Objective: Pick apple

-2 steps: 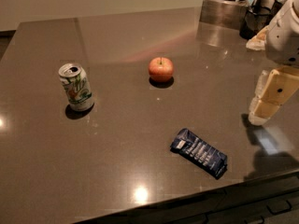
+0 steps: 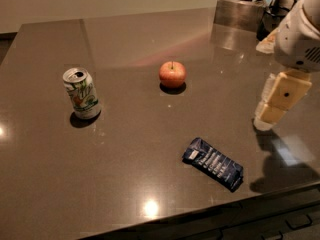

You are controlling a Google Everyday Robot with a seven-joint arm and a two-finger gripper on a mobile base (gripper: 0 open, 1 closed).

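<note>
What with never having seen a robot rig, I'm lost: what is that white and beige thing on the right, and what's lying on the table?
That is a robot's arm. Its beige end is the claw, hanging above the table's right side, apart from everything and seemingly holding nothing. One camera looks down on the brown table; its mounting can't be told. On the table are a red-orange apple in the middle, an upright soda can at picture left, and a dark blue snack packet lying near the front edge.
</note>
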